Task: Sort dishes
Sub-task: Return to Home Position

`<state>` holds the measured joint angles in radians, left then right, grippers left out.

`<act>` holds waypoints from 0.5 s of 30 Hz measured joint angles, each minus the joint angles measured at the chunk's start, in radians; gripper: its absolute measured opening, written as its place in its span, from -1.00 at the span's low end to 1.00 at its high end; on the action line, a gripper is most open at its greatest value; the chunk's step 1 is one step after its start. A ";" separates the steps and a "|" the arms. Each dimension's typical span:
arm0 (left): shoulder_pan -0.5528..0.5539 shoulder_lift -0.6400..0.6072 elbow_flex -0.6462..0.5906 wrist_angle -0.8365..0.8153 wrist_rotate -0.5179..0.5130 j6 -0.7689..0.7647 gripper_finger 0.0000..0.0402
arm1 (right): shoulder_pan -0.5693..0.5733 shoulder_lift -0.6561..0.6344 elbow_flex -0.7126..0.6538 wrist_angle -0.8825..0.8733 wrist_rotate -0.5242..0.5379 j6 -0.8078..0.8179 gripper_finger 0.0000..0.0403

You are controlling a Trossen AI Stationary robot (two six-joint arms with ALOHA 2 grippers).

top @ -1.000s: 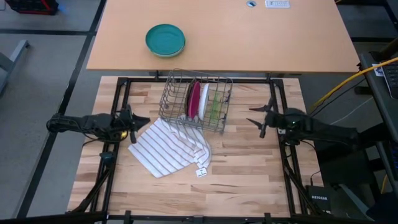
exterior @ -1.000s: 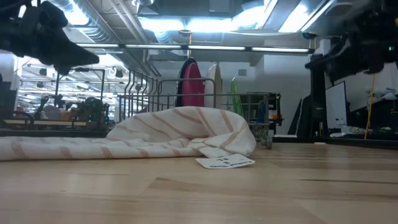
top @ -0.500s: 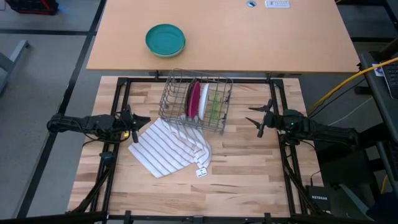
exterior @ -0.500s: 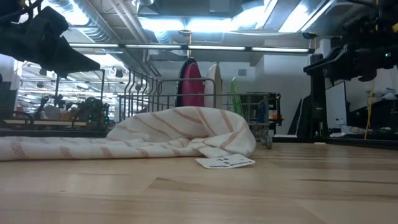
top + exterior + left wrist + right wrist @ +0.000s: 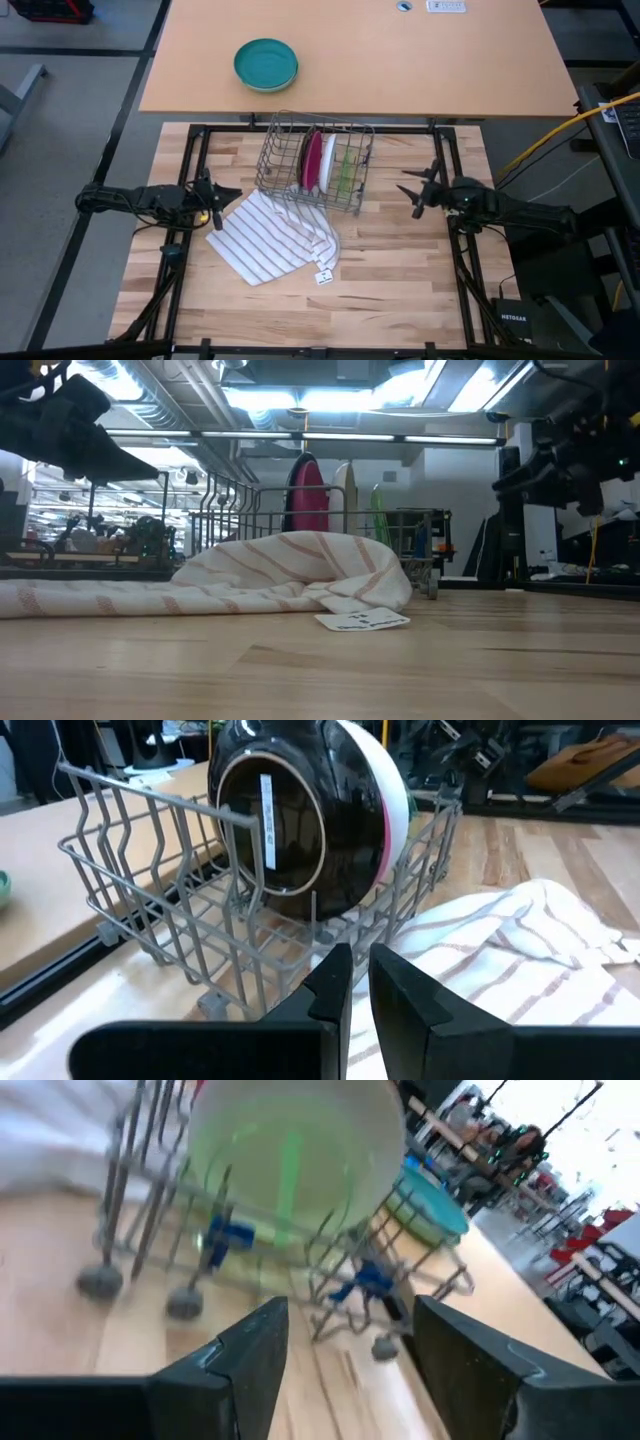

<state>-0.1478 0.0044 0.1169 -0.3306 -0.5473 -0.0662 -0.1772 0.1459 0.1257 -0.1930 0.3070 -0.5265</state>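
Four dishes [image 5: 325, 162] stand on edge in the wire dish rack [image 5: 275, 150], its wires keeping them upright. Left of the rack hangs the left tool [image 5: 222, 193], pressed together; right of it the right tool [image 5: 408, 192], spread, empty.

The wooden table [image 5: 400, 270] bears a wire dish rack [image 5: 272, 160] and striped cloth [image 5: 262, 238]; the tan table [image 5: 420, 60], a teal bowl [image 5: 266, 64].

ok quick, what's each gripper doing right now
left gripper: shut, holding nothing
right gripper: open, empty
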 joint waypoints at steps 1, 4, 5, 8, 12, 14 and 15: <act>0.000 0.000 0.000 -0.008 0.000 -0.002 -0.85 | 0.000 0.000 0.000 -0.022 0.006 -0.002 0.08; 0.000 0.000 0.000 -0.033 0.000 -0.010 -0.85 | 0.000 0.000 0.000 -0.066 0.016 -0.005 0.08; 0.000 0.000 0.000 -0.040 0.000 -0.008 -0.85 | 0.000 0.000 0.000 -0.074 0.016 -0.005 0.08; 0.000 0.000 0.001 -0.045 0.000 0.003 -0.85 | 0.000 0.000 0.000 -0.090 0.015 -0.005 0.08; 0.000 0.000 0.001 -0.045 0.000 -0.001 -0.85 | 0.000 0.000 0.000 -0.109 0.015 -0.005 0.08; 0.000 0.000 0.001 -0.046 0.000 -0.009 -0.85 | 0.000 0.000 0.000 -0.112 0.015 -0.005 0.08; 0.000 0.000 0.001 -0.046 0.000 -0.009 -0.85 | 0.000 0.000 0.000 -0.112 0.015 -0.005 0.08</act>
<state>-0.1478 0.0044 0.1177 -0.3764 -0.5472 -0.0749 -0.1772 0.1459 0.1257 -0.3049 0.3222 -0.5316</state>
